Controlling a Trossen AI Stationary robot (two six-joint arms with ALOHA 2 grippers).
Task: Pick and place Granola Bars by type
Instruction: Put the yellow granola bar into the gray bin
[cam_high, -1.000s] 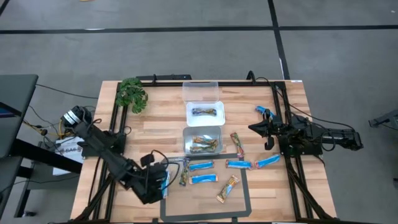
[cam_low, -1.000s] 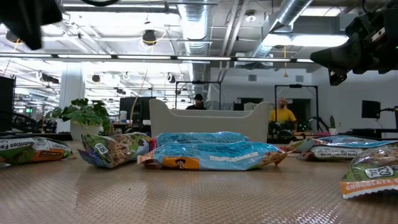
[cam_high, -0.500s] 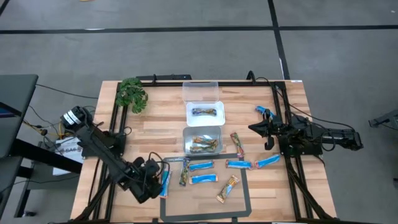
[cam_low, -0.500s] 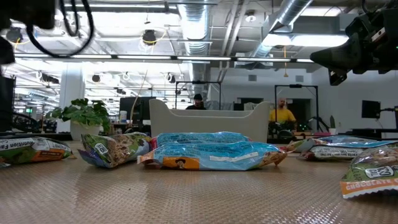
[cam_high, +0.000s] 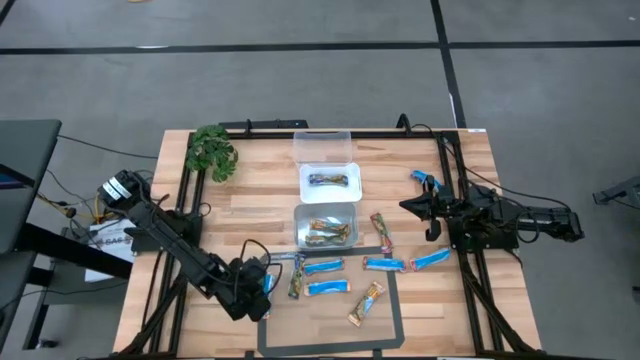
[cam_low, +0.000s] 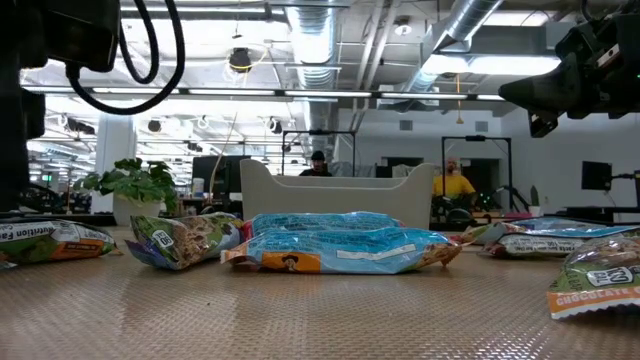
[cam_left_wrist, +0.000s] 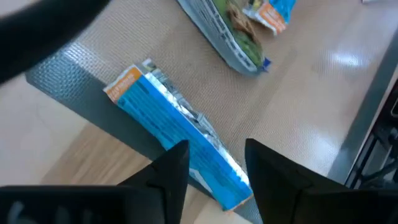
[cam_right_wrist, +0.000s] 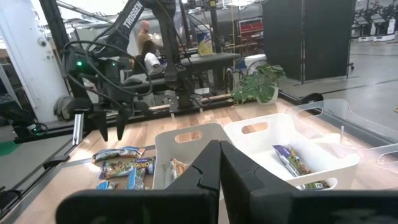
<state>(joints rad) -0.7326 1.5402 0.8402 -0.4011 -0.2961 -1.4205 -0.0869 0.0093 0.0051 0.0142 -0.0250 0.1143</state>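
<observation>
Several Granola Bars lie on the dark-edged mat (cam_high: 396, 300): blue ones (cam_high: 323, 266), a tan one (cam_high: 366, 302), a multicoloured one (cam_high: 296, 278). One blue bar (cam_left_wrist: 168, 118) lies across the mat's left edge. My left gripper (cam_left_wrist: 217, 155) stands open over this bar's near end and points steeply down, one finger on either side. It shows in the high view too, my left gripper (cam_high: 258, 287). My right gripper (cam_high: 405, 207) is shut and hangs level above the table's right side, holding nothing. My left gripper has its two fingers (cam_left_wrist: 174, 165) on either side of the blue bar's near end (cam_left_wrist: 214, 174), coming from above and lying across the bar. Whether the fingers touch the wrapper I cannot tell. The bar rests on the mat's taped edge.
Two white bins stand behind the mat, one with a dark bar (cam_high: 330, 181), one with tan bars (cam_high: 326, 229). A clear lid (cam_high: 322, 147) lies behind them. A green plant (cam_high: 211, 152) sits at the far left. Another blue bar (cam_high: 425, 180) lies near my right gripper.
My left gripper has sunk toward the table at the mat's left edge with the blue bar and has rolled about its own axis. In the low view the left arm has come farther into the picture's upper left.
</observation>
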